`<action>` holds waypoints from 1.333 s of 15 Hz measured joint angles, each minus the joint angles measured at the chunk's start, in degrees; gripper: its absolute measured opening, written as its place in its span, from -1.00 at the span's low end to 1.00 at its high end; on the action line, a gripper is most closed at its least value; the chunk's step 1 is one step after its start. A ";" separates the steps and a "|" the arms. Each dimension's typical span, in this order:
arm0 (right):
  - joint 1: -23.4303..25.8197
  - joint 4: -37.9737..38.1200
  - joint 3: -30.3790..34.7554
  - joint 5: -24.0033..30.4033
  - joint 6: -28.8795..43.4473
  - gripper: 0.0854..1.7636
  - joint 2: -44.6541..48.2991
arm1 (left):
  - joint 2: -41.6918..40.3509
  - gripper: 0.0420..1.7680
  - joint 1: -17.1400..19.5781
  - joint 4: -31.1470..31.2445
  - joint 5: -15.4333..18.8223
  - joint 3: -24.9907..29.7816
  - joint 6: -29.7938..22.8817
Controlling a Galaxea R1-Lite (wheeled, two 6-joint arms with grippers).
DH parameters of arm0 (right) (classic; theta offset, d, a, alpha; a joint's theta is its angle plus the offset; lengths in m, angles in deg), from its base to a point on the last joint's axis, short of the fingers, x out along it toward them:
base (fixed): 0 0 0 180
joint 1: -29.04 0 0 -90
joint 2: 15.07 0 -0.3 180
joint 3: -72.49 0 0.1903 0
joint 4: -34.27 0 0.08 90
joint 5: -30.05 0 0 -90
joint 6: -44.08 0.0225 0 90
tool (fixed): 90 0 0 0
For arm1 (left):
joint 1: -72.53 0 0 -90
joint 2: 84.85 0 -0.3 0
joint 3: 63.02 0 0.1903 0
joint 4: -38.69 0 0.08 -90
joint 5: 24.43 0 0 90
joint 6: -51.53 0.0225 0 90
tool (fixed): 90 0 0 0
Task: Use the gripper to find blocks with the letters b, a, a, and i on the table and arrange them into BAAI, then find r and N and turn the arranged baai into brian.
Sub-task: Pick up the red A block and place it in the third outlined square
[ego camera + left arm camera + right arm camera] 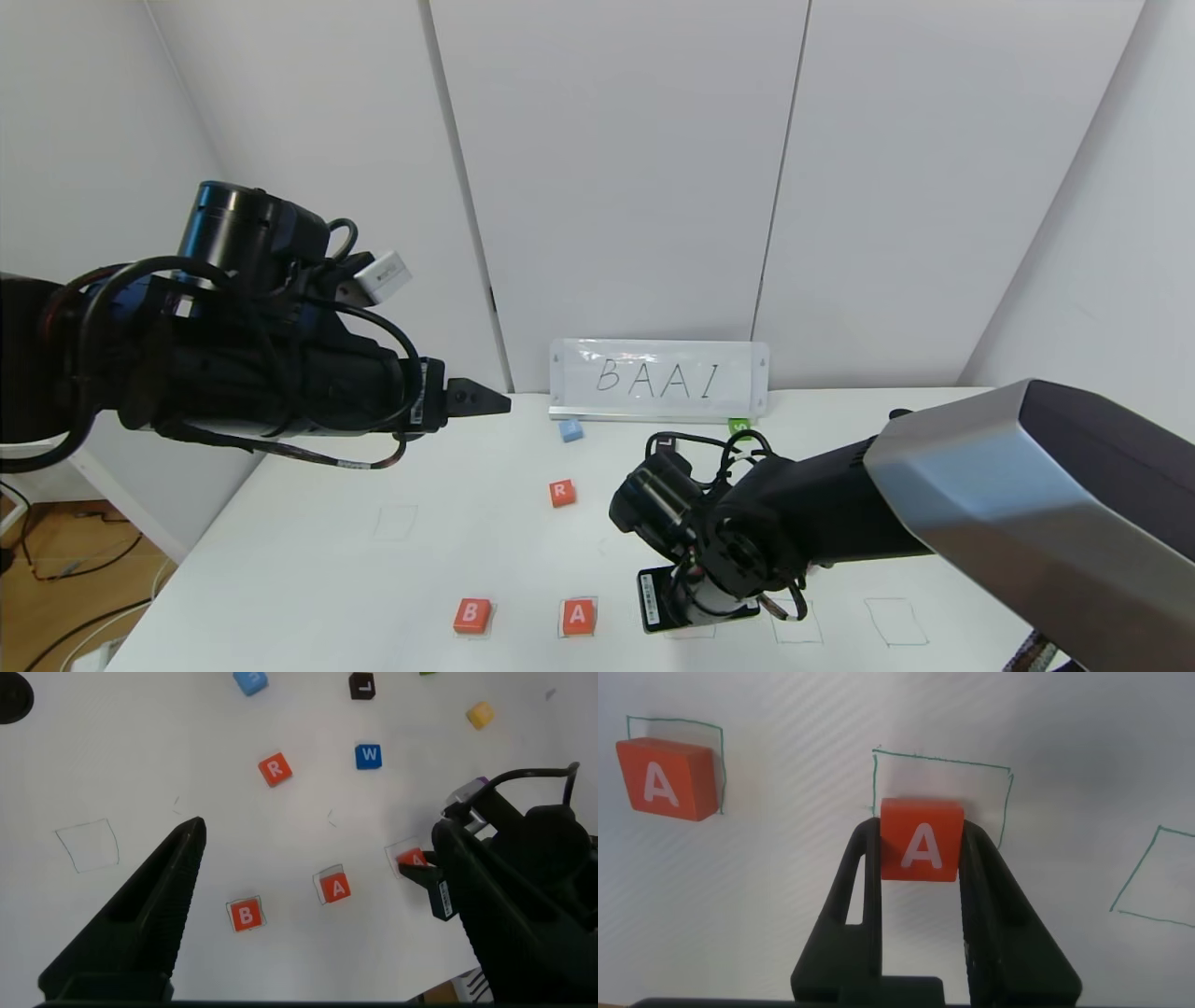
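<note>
My right gripper is shut on an orange-red A block, low at the near edge of a pen-drawn square on the white table. In the head view the right wrist hides this block. The other A and the B lie in drawn squares to its left. The R lies farther back. My left gripper is open and empty, raised high over the table's left side. A purple bit peeks out beside the right arm; its letter is hidden.
A BAAI sign stands at the back, with a light blue block and a green block before it. A blue W, a black block and a yellow block lie beyond R. Empty drawn squares sit at front right.
</note>
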 joint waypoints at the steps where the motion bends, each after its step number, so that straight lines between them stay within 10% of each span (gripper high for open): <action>1: 0.04 0.05 0.00 0.00 0.02 -0.45 -0.11 | 0.09 0.94 0.00 -0.02 0.02 0.00 0.00; 20: 0.23 1.18 0.52 -0.07 -0.11 -0.45 -0.69 | 0.65 0.94 0.00 0.00 0.00 0.00 -0.02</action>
